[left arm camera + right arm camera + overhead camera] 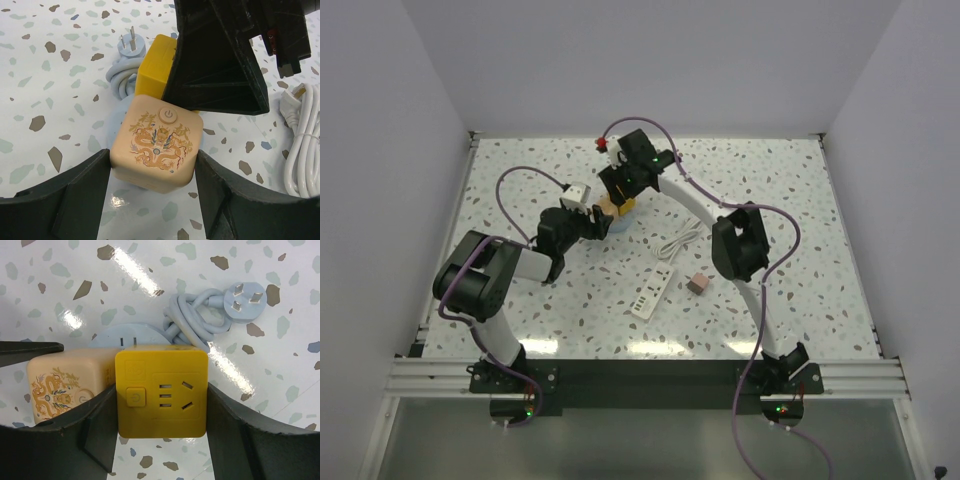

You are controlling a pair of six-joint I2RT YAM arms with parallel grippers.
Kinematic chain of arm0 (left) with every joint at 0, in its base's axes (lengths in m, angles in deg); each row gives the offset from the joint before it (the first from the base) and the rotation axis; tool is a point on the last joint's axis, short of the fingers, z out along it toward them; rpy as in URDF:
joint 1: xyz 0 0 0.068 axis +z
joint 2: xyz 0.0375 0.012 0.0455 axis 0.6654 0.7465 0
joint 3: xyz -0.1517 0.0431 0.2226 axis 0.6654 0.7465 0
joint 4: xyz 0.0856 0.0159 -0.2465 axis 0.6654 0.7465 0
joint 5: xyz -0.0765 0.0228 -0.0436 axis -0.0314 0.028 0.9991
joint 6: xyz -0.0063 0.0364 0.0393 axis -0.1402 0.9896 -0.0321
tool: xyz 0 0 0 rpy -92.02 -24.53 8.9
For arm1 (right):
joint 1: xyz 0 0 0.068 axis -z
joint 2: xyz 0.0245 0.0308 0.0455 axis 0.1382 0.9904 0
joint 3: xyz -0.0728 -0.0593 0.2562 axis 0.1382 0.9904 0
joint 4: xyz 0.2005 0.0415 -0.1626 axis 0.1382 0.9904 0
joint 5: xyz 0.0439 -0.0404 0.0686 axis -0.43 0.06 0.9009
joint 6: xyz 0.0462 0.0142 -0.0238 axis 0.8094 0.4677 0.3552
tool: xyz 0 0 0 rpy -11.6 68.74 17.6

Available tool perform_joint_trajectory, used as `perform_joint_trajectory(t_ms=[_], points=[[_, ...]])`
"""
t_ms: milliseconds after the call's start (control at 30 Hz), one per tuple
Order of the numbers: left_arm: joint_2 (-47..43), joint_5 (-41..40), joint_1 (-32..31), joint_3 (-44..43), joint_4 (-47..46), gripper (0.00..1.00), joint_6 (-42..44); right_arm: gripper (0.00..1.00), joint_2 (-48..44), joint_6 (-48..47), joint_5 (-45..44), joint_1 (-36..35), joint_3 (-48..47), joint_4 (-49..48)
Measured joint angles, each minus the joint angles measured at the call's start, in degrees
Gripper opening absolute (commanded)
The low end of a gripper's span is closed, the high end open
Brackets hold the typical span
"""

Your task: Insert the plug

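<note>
Dusty-pink plug (697, 284) lying on the terrazzo bench (800, 200), free of both arms, near a white power strip (653, 295); the strip's thin white cord (680, 242) is bundled just beyond. Well apart, toward the back of the bench, the left fingers (75, 200) press both sides of a peach cube (157, 145) printed with a dragon. The right fingers (250, 440) clamp a yellow cube (162, 392) with a socket face. The cubes touch; a coiled pale blue cable (200, 320) lies behind them.
</note>
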Motion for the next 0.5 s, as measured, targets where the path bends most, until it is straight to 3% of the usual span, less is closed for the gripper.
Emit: perform_joint_trajectory(t_ms=[200,500], points=[[0.0,0.1,0.1,0.0,0.0,0.60,0.0,0.00,-0.6,0.1,-0.3,-0.2,1.7,-1.7],[0.2,1.7,1.2,-0.2,0.0,0.60,0.0,0.00,-7.6,2.1,-2.8,-0.8,18.1,-17.9]])
